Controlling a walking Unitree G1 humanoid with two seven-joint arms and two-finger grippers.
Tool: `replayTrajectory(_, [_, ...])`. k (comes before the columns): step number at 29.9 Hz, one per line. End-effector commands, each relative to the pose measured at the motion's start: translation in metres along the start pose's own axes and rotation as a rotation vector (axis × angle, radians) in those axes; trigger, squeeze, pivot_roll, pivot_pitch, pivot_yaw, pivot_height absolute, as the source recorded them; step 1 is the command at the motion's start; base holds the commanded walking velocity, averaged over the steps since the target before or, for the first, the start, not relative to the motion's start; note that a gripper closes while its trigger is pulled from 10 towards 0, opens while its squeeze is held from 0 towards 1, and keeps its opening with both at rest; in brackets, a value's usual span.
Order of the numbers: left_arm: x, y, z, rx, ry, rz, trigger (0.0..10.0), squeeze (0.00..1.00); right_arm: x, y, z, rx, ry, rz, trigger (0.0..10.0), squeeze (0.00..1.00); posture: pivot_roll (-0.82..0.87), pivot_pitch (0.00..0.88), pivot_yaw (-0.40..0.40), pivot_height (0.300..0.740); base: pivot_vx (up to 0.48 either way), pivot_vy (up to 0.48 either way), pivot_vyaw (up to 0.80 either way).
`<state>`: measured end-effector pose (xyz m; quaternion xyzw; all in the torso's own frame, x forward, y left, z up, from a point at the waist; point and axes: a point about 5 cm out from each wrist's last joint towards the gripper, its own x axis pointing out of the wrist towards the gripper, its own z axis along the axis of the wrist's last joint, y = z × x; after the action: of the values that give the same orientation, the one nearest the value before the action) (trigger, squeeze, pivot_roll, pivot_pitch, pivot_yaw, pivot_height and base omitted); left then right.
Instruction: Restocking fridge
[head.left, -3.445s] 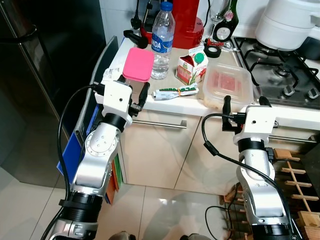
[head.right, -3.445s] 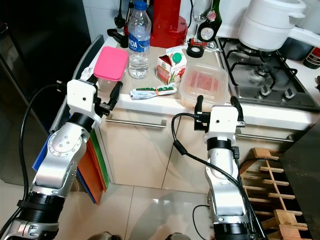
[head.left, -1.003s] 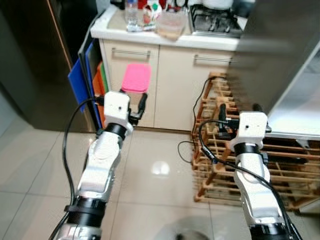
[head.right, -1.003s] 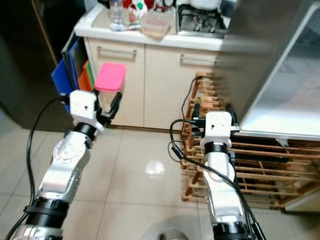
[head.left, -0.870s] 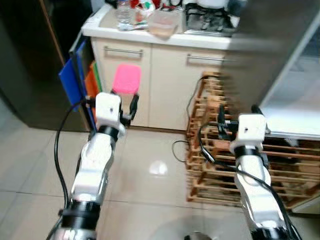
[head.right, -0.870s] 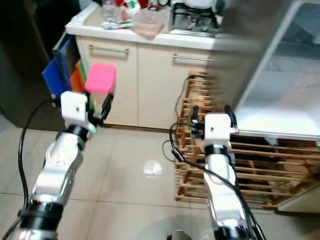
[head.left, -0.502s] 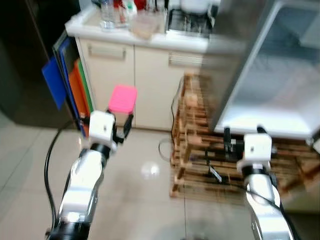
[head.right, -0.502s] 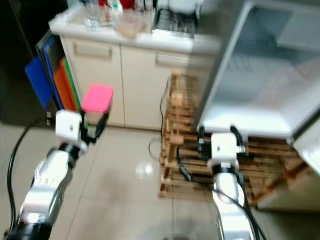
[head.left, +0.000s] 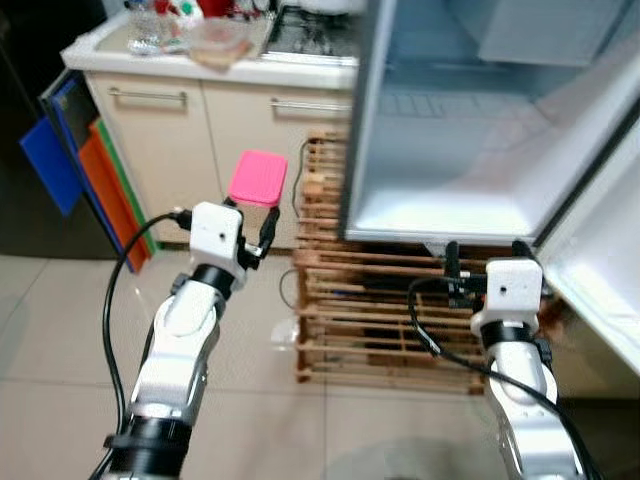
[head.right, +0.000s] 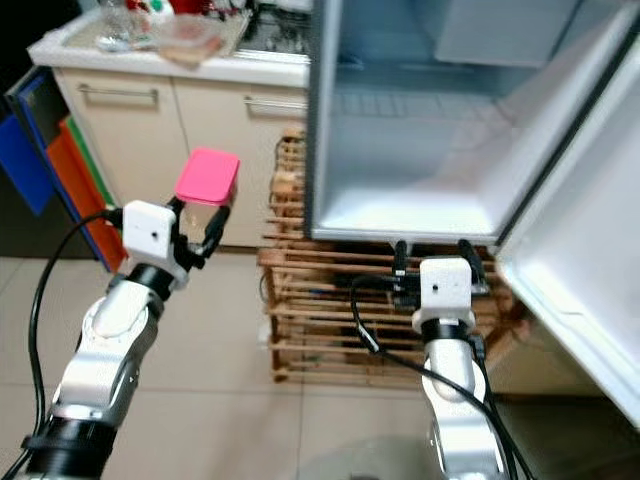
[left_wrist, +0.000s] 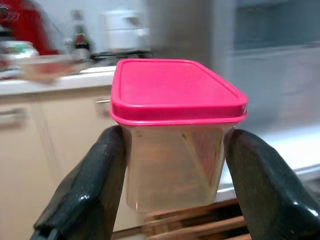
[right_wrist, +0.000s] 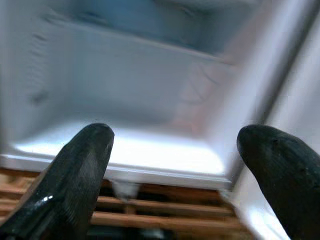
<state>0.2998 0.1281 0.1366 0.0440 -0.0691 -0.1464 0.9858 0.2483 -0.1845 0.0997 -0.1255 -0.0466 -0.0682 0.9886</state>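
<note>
So the big change here: a few seconds back the robot was standing right at the tabletop (head.left: 210, 62) with the bottle, carton and tub in front of it. Now the whole view has swung round and it's facing the open fridge (head.left: 450, 150) instead, with the tabletop off at the upper left. That's the camera moving with the robot, not the stuff on the tabletop shifting.

The left gripper (head.left: 245, 225) has carried the container (head.left: 258, 178) along the whole way. It's a clear tub with a pink lid, and in the left wrist view the two black fingers (left_wrist: 90, 185) are pinching it on either side, lid level and facing up. It hangs in the air out in front of the wooden rack (head.left: 370, 310), left of the fridge opening and not inside it yet.

The right gripper (head.right: 432, 255) is held up in front of the fridge's bottom edge, its fingers (right_wrist: 75, 170) spread wide with nothing between them.

The lower fridge shelf (head.left: 440, 205) looks bare, so there seems to be plenty of room. Best guess is the fetch-and-turn part is done, and what's left is stepping closer and reaching the tub in over that front lip.
</note>
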Motion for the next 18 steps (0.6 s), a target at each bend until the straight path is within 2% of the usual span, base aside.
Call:
replayTrajectory(1, [0.003, 0.009, 0.008, 0.028, -0.030, 0.014, 10.0, 0.00, 0.003, 0.004, 0.006, 0.018, -0.025, 0.003, 10.0, 0.00, -0.11, 0.000, 0.000, 0.740, 0.000, 0.000, 0.00])
replayTrajectory(7, [0.007, 0.004, 0.012, 0.085, -0.052, -0.018, 10.0, 0.00, 0.004, 0.007, 0.006, 0.017, -0.025, 0.010, 10.0, 0.00, -0.11, 0.000, 0.000, 0.740, 0.000, 0.000, 0.00])
replayTrajectory(12, [0.011, -0.001, 0.014, 0.069, -0.063, -0.034, 10.0, 0.00, 0.006, 0.009, 0.006, 0.009, -0.023, 0.024, 10.0, 0.00, -0.12, 0.000, 0.002, 0.740, 0.000, 0.000, 0.00])
replayTrajectory(18, [0.014, -0.001, 0.015, 0.064, -0.068, -0.037, 10.0, 0.00, 0.008, 0.011, 0.005, 0.013, -0.012, 0.041, 10.0, 0.00, -0.11, 0.000, 0.000, 0.740, 0.000, 0.000, -0.74])
